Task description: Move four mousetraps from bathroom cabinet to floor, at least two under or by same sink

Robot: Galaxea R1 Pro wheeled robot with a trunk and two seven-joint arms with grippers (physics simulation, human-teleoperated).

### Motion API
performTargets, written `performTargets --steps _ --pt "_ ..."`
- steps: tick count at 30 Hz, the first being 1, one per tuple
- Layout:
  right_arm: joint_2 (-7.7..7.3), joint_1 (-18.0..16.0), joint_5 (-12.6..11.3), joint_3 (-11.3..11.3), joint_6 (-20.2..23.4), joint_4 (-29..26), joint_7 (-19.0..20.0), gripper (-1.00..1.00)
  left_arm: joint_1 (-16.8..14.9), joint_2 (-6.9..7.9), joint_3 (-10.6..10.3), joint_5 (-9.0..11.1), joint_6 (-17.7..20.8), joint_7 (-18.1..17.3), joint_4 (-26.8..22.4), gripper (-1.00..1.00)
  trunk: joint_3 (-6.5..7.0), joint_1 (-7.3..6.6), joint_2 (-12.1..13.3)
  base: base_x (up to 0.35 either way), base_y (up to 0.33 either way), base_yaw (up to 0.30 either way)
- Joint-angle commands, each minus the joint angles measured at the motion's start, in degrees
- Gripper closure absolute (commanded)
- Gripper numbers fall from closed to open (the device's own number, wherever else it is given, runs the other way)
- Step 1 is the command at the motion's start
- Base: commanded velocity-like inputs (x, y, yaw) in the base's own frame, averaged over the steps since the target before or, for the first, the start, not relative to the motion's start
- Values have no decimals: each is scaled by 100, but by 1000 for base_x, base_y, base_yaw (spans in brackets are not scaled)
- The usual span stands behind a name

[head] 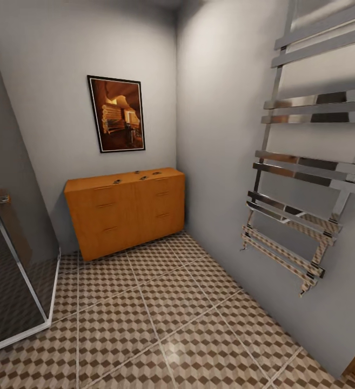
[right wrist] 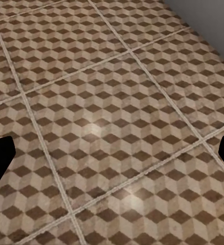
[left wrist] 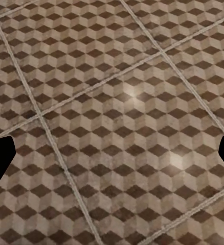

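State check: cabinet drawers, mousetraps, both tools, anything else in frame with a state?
cabinet: all six drawers shut, standing against the back wall in the corner.
mousetraps: small dark items lying on the cabinet top, too small to count surely.
bathroom floor: no trap on the visible tiles.
left tool: fingers wide apart, empty, over floor.
right tool: fingers wide apart, empty, over floor.
shower door: cannot tell.

Both pincers spread wide
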Motion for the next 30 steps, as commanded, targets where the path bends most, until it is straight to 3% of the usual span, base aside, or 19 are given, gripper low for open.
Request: performTargets --steps 1,14,30 --pt "0 -1 4 5 -17 3 -5 -100 1 1 -1 -1 -11 1 -4 -100 -5 0 -3 0 0 1" --pt "1 -3 4 5 -17 3 -5 -100 1 1 16 1 -11 1 -6 -100 -5 0 -3 77 0 0" --pt "1 -3 4 5 -17 3 -5 -100 1 1 17 2 -11 1 -3 -100 -5 0 -3 271 0 0"
